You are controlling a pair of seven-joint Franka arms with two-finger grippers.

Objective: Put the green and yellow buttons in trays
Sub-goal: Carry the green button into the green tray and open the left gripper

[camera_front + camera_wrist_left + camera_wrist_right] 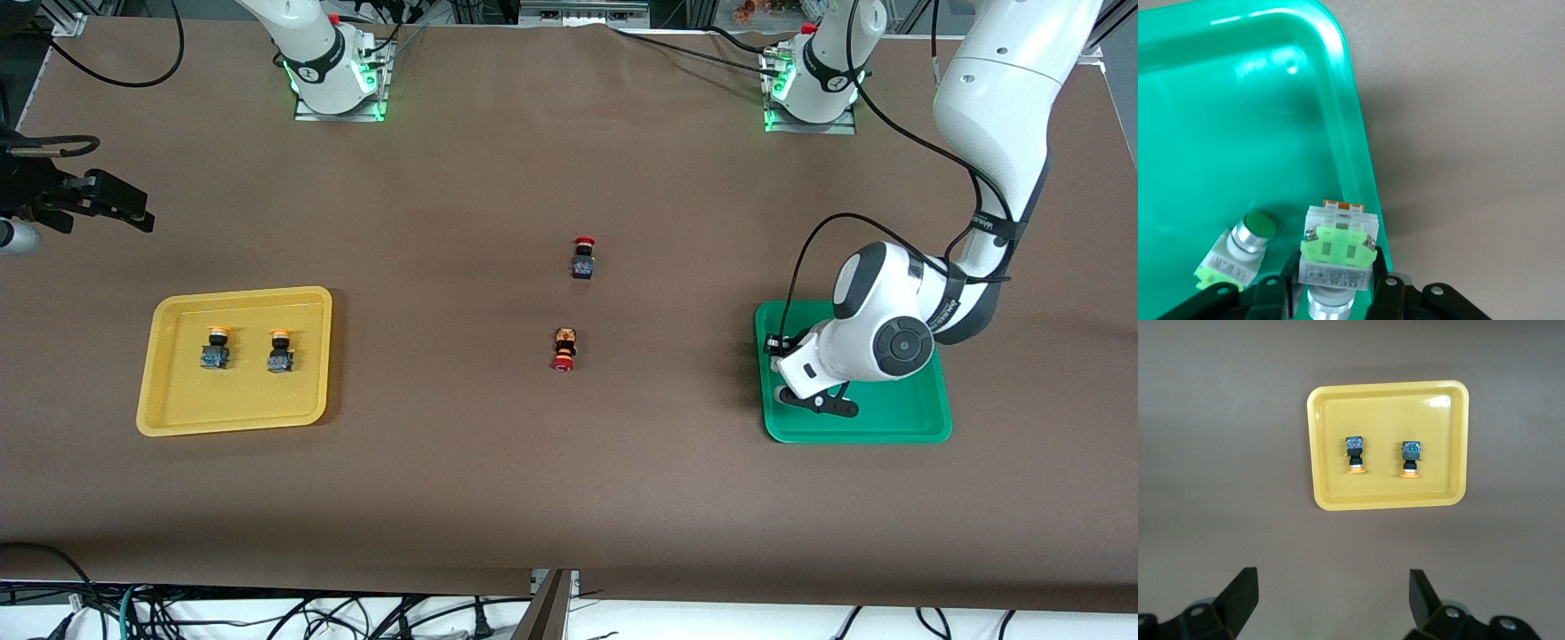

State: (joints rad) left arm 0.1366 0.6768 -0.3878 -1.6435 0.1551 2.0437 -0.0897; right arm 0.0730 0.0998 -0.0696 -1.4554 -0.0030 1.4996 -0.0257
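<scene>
Yellow tray (169, 418), toward nine o'clock, holds both yellow buttons (214, 348); right hand (1331, 603) waits open above. Left hand (1336, 293) releases the second green button (1337, 250) inside the green tray (898, 427), beside the first green button (1238, 250), long axis toward twelve.

A robotics lab: 2 bolted arm bases (333, 84), brown-covered table (533, 471), loose cables (267, 613).

Black red-capped switch (583, 258), orange-black red-capped switch (564, 348), mid-table.

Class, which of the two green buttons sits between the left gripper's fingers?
The green button showing its terminal end; the other green button lies free beside it in the green tray.
</scene>
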